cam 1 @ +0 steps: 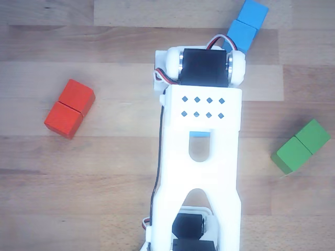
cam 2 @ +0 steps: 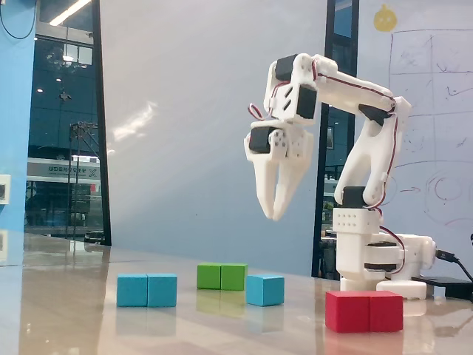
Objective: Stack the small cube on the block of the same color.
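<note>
The small light-blue cube (cam 2: 264,290) sits on the table; in the other view only a sliver of it (cam 1: 199,134) shows through a slot in the arm. The blue double block (cam 2: 147,290) lies to its left, and at the top in the other view (cam 1: 247,26). My gripper (cam 2: 275,215) hangs high above the table, pointing down, roughly over the small cube. Its fingertips meet and hold nothing. In the other view the fingers are hidden under the white arm (cam 1: 201,130).
A green double block (cam 2: 222,276) lies behind the small cube, at the right in the other view (cam 1: 302,146). A red double block (cam 2: 364,311) lies at the front right, at the left in the other view (cam 1: 69,108). The arm's base (cam 2: 369,255) stands at the right.
</note>
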Motion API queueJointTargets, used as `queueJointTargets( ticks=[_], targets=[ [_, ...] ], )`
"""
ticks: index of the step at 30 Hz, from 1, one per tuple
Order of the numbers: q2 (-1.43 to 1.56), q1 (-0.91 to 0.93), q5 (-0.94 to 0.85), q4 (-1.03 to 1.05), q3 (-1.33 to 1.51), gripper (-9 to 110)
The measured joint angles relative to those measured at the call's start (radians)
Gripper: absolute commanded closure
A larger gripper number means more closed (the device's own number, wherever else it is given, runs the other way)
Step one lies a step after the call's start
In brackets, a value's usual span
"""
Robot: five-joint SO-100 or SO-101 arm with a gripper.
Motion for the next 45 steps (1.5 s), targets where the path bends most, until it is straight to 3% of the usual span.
queueJointTargets(
  ticks=[14, 24, 45],
  targets=[
    [0.101, 0.000, 0.000, -0.273, 0.330, 99],
    [0.222, 0.000, 0.000, -0.291, 0.457, 77],
    [0.166, 0.000, 0.000, -0.296, 0.468, 84]
  ],
)
